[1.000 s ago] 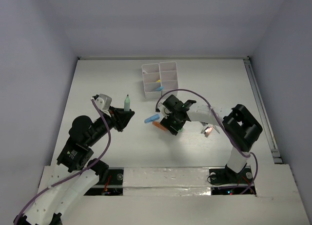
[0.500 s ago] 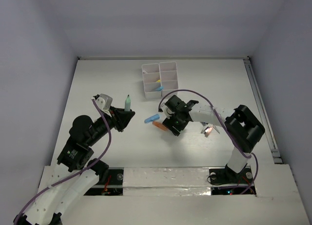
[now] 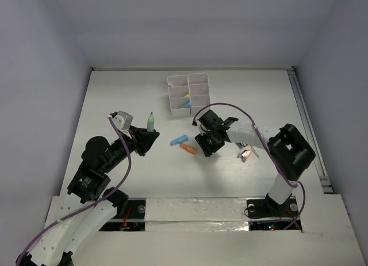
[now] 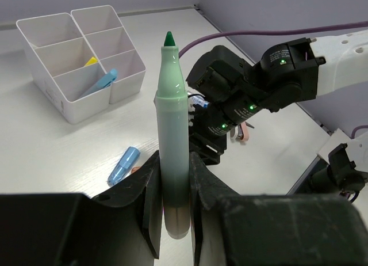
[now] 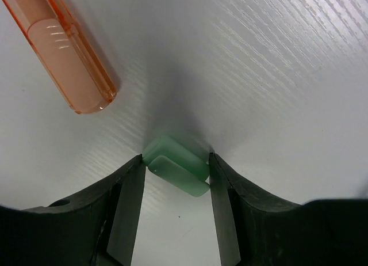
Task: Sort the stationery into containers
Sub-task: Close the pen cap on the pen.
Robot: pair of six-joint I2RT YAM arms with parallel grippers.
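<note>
Left pincer (image 4: 174, 179): it is clamping the lower barrel of the pale-green marker (image 4: 172, 122) between its two fingers. The marker is standing upright out of the pincer, its uncapped tip pointing up, clear of the tabletop (image 3: 126, 99).

To the right of this pincer, between it and the right pincer, a blue marker (image 3: 179, 140) and an orange marker (image 3: 188, 149) are lying side by side on the tabletop, the orange one nearer the right pincer.

Beyond both pincers, toward the far edge, the white organizer (image 3: 188, 82) is sitting upright. A yellow item (image 4: 90, 61) is showing in one compartment, and a blue marker-like item (image 4: 98, 84) is leaning in the compartment just nearer to the pincers.

Right pincer (image 5: 175, 162): it is pointing down at the tabletop and straddling the green eraser (image 5: 172, 165), which is filling the gap and touching both fingers. Whether the eraser is resting on the surface or raised just off it cannot be told. The end of the orange marker is lying just ahead and left of these fingers, apart from the eraser.
</note>
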